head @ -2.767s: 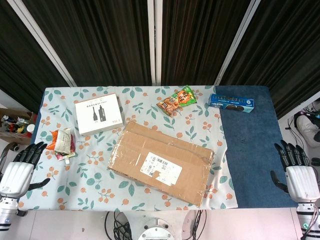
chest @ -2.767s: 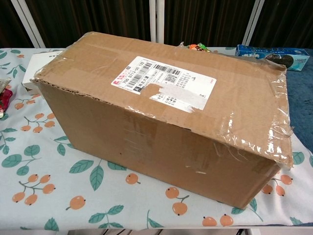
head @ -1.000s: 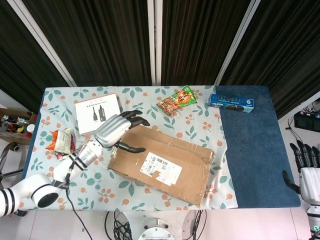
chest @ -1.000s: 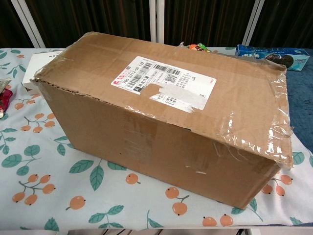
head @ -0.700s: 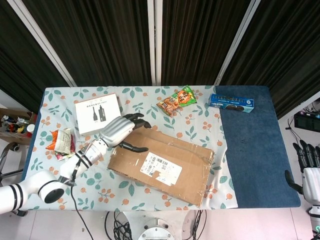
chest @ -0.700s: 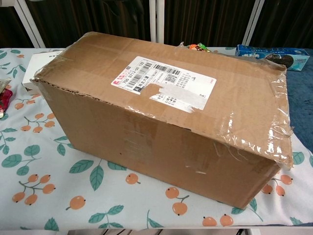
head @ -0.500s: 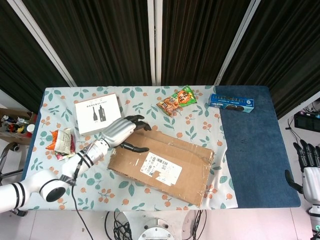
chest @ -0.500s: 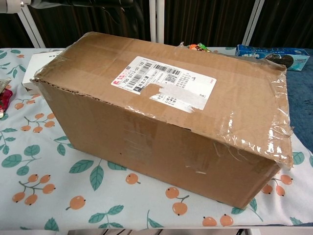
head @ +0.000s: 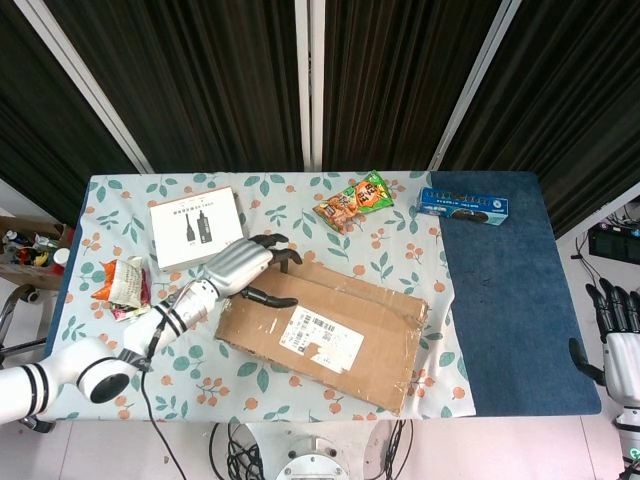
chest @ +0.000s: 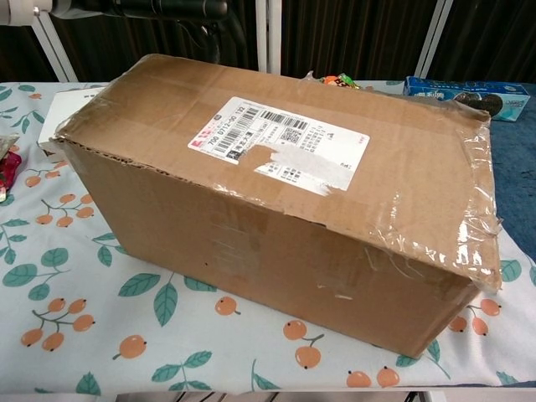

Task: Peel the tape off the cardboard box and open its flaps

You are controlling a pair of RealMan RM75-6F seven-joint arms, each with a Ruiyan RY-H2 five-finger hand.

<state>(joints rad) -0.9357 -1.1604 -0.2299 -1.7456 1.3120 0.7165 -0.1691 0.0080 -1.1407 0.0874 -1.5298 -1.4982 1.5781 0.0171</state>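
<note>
The brown cardboard box (head: 322, 332) lies shut in the middle of the table and fills the chest view (chest: 276, 201). It carries a white shipping label (chest: 278, 144). Clear tape (chest: 469, 213) wraps its right end, wrinkled and partly loose. My left hand (head: 243, 269) reaches over the box's far left corner, fingers spread and curved, with the thumb lying on the top face. In the chest view only its dark fingers (chest: 188, 10) and a pale part behind them show at the top edge. My right hand (head: 616, 345) hangs off the table's right edge, fingers apart and holding nothing.
A white flat box (head: 197, 226) lies at the back left, with a crumpled snack wrapper (head: 124, 285) in front of it. An orange snack bag (head: 353, 203) and a blue biscuit box (head: 463, 205) sit along the back. A blue cloth (head: 505, 300) covers the table's right part.
My left hand came from the table's left edge to the box's far left corner. The box top shifted slightly. The right hand stayed at about the same height.
</note>
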